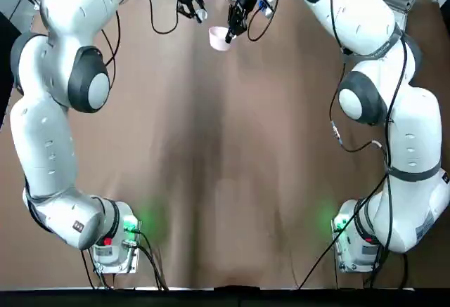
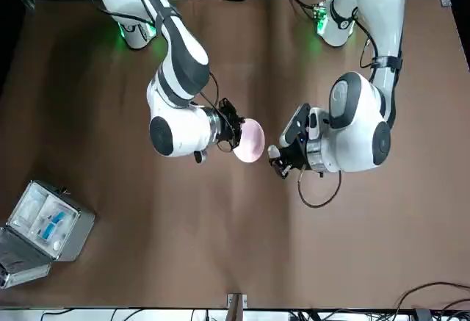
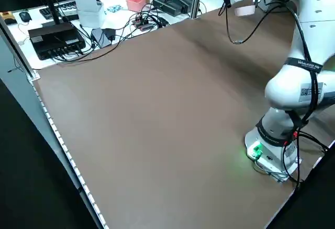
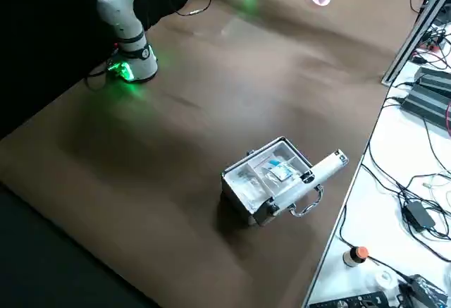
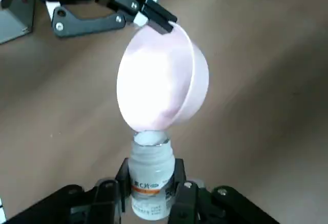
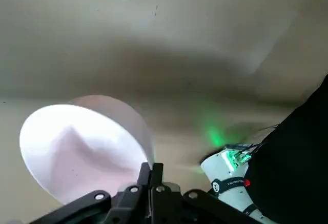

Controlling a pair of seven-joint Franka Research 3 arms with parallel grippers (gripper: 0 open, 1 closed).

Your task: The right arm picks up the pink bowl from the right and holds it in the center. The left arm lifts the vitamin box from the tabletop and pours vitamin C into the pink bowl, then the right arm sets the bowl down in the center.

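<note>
End effector (image 5: 152, 183), ribbed white bottle (image 5: 152, 180)

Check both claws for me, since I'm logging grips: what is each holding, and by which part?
Left claw: open white plastic bottle, by its sides. Right claw: round pink bowl, by its rim.

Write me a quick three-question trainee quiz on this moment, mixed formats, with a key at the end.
1. True or false: the right gripper grips the pink bowl by its rim.

2. Multiple choice: what does the left gripper hold?
a) a spoon
b) a white bottle
c) a cloth

3. Fill in the blank: the open silver case stands on the table on the robot's ____ side.

Key: 1 true; 2 b; 3 right.
</note>
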